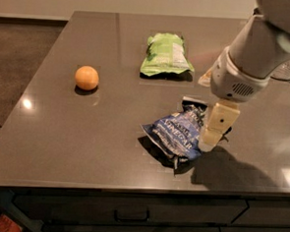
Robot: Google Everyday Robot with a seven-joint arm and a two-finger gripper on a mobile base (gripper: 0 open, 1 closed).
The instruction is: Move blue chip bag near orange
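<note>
The blue chip bag (177, 134) lies crinkled on the grey table, front of centre, its black top edge toward the back right. The orange (86, 78) sits alone on the table's left part, well away from the bag. My gripper (214, 134) hangs from the white arm at the right and comes down right at the bag's right edge, its cream-coloured finger (217, 125) against or just above the foil. The side of the bag under the finger is hidden.
A light-green chip bag (166, 55) lies at the back centre. The white arm (259, 51) covers the table's back right corner. The table's front edge (130, 188) runs just below the blue bag, with drawers beneath.
</note>
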